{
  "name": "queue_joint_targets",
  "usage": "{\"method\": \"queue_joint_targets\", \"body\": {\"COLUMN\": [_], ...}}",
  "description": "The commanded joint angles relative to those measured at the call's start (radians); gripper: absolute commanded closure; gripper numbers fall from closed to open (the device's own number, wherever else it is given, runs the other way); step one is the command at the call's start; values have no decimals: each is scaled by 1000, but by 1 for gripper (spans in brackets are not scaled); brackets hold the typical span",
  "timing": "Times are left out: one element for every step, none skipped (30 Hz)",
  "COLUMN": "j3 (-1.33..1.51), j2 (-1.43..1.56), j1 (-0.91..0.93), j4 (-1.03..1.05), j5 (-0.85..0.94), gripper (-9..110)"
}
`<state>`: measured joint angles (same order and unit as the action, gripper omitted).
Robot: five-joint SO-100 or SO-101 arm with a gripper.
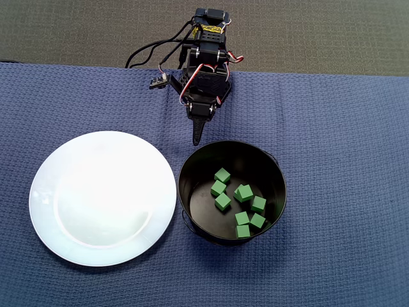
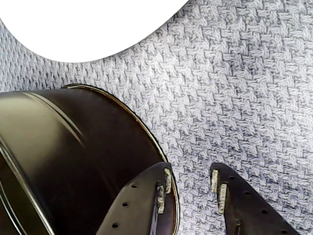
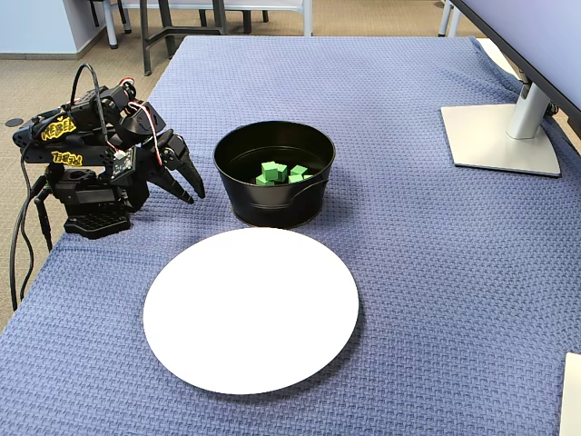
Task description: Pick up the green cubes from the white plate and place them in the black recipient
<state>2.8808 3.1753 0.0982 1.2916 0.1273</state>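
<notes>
End effector (image 2: 190,188): we see it released and empty, its two fingers parted by a narrow gap with bare cloth between them; in the overhead view (image 1: 199,137) it points down just outside the pot's rim, with the arm folded back over its base.

Green cubes (image 1: 238,201): we count eight clearly in the overhead view, one of them possibly two stacked, so nine is likely but we cannot tell. All lie loose on the pot floor, beyond the end effector and below the rim.

Black recipient (image 1: 192,167): directly ahead of the fingertips in the overhead view; in the wrist view its glossy wall (image 2: 73,161) stands just beside one finger, close enough that we cannot tell whether they touch.

White plate (image 1: 102,198): bare, lying beside the pot and off to one side of the end effector, well apart from it.

Tabletop (image 3: 436,254): covered in a blue woven cloth, which carries plate, pot and arm base.

Task status: we judge it complete or nearly so, since no cube is left on the plate.

Handling, cubes: we judge them light, stiff and matte, so not slippery. Best taken across two opposite flat faces, fingers squared to the sides; where cubes crowd together, an outlying one gives more room.

Handling, pot and plate: both glossy and hard; the tall wall would obstruct any reach in at a slant.
</notes>
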Motion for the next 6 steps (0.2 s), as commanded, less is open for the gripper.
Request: {"method": "queue_joint_targets", "body": {"j3": [12,12,12,12,11,11], "j2": [2,2,2,2,2,2], "j1": [17,17,17,17,17,17], "j4": [26,28,28,28,28,28], "j5": [25,26,26,26,26,29], "gripper": [102,102,102,102,102,102]}}
